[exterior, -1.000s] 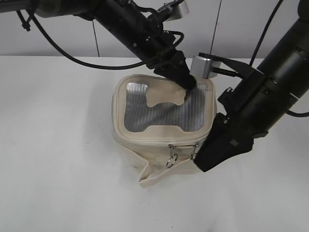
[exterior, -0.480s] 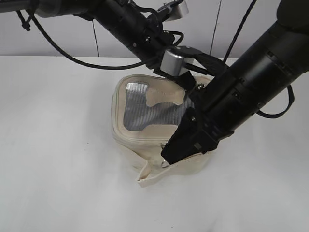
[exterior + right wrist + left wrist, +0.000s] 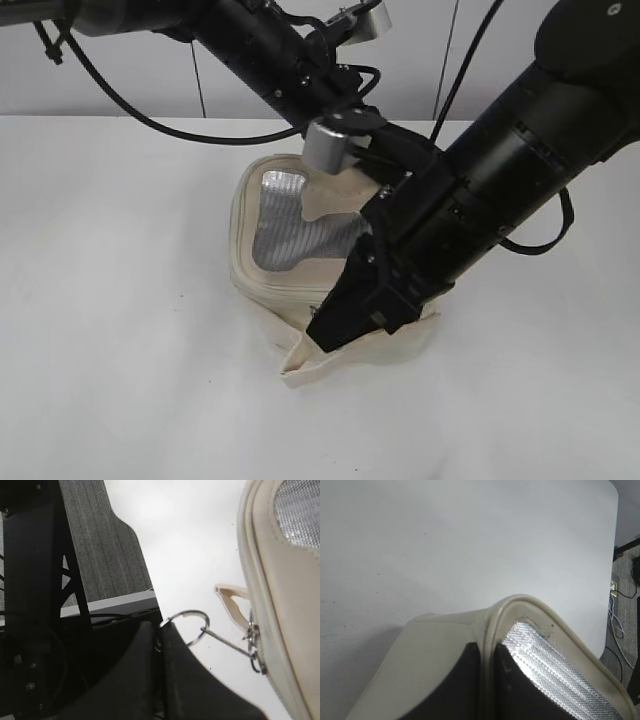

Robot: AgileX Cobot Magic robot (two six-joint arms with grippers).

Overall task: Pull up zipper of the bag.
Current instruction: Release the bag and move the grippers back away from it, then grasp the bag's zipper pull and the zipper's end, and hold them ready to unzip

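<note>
The right gripper (image 3: 161, 645) is seen at 6 o'clock, dark, with its two fingers (image 3: 137, 680) closed together. A silver ring (image 3: 189, 626) is pinched at the finger tips. A thin metal pull (image 3: 227, 642) is stretched from the ring toward 3 o'clock, where it is joined to the zipper (image 3: 256, 645) on the bag (image 3: 285, 610). The cream bag is seen along the right edge, with grey mesh (image 3: 300, 507) at 1 o'clock. A cream strap (image 3: 232, 600) is seen just beside the bag. The white table (image 3: 185, 540) is seen behind. Dark frame parts (image 3: 30, 555) are seen at 9 o'clock.
</note>
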